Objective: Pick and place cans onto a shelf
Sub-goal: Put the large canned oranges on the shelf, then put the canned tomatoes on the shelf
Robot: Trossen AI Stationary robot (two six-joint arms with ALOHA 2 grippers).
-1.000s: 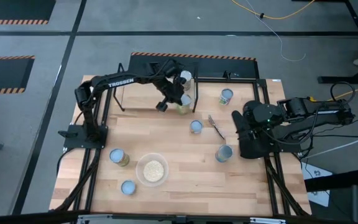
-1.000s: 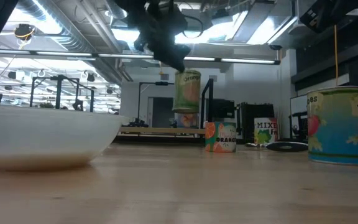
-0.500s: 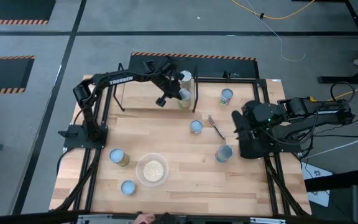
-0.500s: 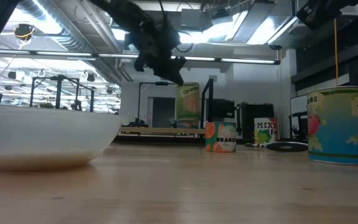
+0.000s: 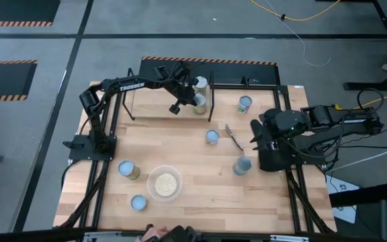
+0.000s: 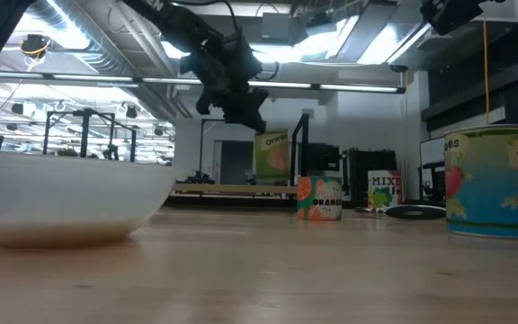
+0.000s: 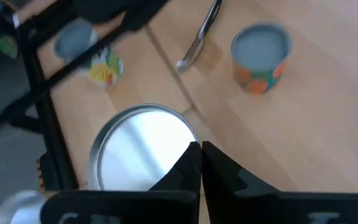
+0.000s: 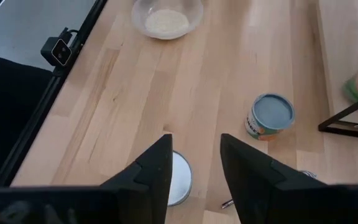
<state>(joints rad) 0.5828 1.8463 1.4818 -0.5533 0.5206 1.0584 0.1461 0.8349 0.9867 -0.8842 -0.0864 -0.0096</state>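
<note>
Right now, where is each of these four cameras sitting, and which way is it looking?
High view: overhead, straight down on the table, both arms showing.
Low view: at tabletop height, level across to the shelf; left arm above.
Left wrist view: on the left arm, past its shut fingers at a silver-topped can.
Right wrist view: on the right arm, past open fingers.
High and right wrist views share the bowl.

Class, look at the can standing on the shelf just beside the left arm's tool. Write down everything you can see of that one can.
The can is a small metal cylinder with a shiny silver top and a green-yellow label that seems to read "Orange". It stands upright on the shelf, close to a second can farther back. The left tool, shut, sits beside and above it; nothing grips it.
</note>
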